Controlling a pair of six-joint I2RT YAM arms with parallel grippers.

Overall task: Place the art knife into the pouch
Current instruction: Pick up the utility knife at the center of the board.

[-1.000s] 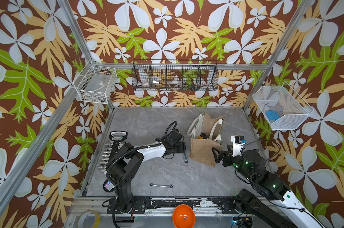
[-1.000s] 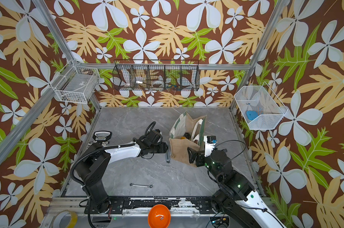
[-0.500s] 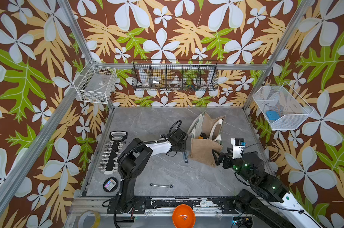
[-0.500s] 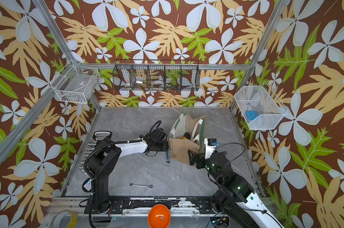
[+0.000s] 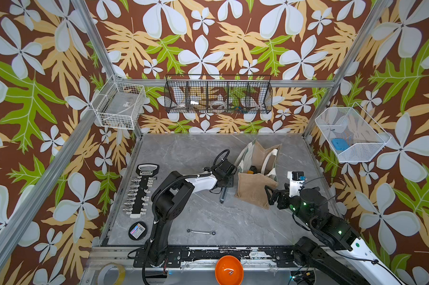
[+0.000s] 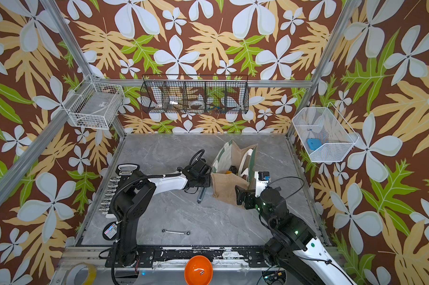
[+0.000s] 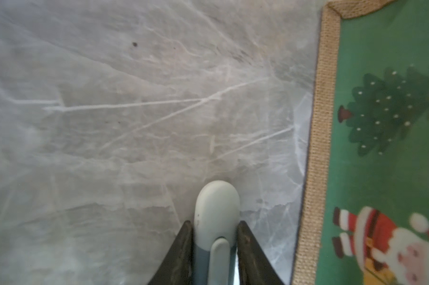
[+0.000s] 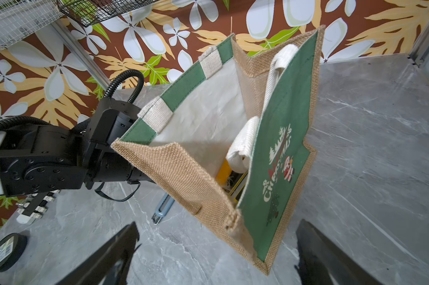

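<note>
In both top views the slim grey-blue art knife (image 5: 223, 195) lies flat on the grey marbled tabletop (image 5: 184, 153), near its middle. It is just left of the standing tan jute pouch with green printed panels (image 5: 255, 191). From up there the left gripper (image 5: 225, 183) covers the knife's far end, and we cannot read its grip. The left wrist view makes it plain: the two black fingers (image 7: 179, 254) press against both sides of the knife's pale rounded end, with the pouch's Santa panel close alongside.

The right wrist view looks into the pouch's open mouth, where a white rope handle (image 8: 244, 143) droops over something yellow. It also shows the right gripper (image 8: 218, 223) spread wide, facing the pouch's near corner and holding nothing.

A black socket rack (image 5: 140, 195) lies along the tabletop's left edge. A round black tin (image 5: 137, 230) sits by the front left corner, and a small steel wrench (image 5: 201, 232) lies near the front edge. Bare marble stretches between the wrench and the knife, and across the back left quarter. The pouch stands nearer the right edge, with a bare strip beyond it.
</note>
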